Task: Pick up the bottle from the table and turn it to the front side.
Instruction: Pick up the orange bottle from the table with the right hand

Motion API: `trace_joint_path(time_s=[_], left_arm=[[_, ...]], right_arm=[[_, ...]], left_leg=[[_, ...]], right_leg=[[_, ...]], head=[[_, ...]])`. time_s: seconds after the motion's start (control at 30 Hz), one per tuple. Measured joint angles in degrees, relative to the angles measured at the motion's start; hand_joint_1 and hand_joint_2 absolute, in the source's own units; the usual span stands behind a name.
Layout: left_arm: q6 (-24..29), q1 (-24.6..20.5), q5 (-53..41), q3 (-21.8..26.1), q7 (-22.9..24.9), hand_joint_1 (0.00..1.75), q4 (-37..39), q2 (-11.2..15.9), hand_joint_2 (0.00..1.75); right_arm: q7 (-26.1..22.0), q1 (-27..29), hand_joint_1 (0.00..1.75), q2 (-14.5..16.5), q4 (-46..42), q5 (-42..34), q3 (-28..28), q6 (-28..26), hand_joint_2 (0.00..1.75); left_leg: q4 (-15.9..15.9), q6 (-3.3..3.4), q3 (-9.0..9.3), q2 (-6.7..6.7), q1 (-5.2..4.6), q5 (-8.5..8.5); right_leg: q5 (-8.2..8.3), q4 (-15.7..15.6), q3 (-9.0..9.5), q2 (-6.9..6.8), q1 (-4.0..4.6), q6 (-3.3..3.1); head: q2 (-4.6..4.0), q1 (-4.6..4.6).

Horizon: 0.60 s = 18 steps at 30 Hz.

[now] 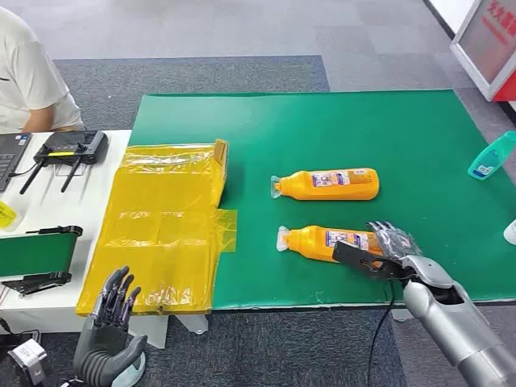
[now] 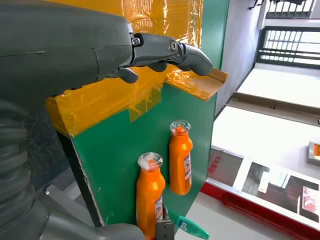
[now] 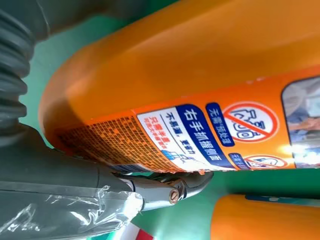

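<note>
Two orange bottles lie on their sides on the green table (image 1: pixel 243 129), caps pointing left. The far bottle (image 1: pixel 328 184) lies free. My right hand (image 1: pixel 393 242) is wrapped around the base end of the near bottle (image 1: pixel 316 239), fingers over its top and thumb stretched along its near side. The bottle rests on the table. Close up, a finger (image 3: pixel 166 187) presses against the near bottle's (image 3: pixel 196 95) printed label. My left hand (image 1: pixel 110 322) hangs open below the table's front edge, fingers spread and nothing in it; its fingers (image 2: pixel 166 50) show in front of the yellow box.
A box wrapped in yellow plastic (image 1: pixel 164 226) covers the table's left end. A teal bottle (image 1: pixel 492 156) and a white object (image 1: pixel 509 232) sit at the right edge. On a white desk to the left are a router (image 1: pixel 70 149) and a small green conveyor (image 1: pixel 36 251); a person (image 1: pixel 27 76) sits behind it.
</note>
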Motion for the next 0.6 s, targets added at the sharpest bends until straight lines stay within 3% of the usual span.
trace_joint_path(time_s=[0.6], left_arm=[[0.2, -0.88, 0.6, -0.4, 0.75, 0.0, 2.38, 1.37, 1.75]], right_arm=[[-3.11, -0.09, 1.75, 0.39, 0.46, -5.8, 1.69, -3.12, 1.75]], left_leg=[[0.0, -0.02, 0.12, 0.01, 0.01, 0.01]], right_leg=[[0.01, 0.0, 0.08, 0.02, 0.01, -0.02]], head=[[0.0, 0.0]])
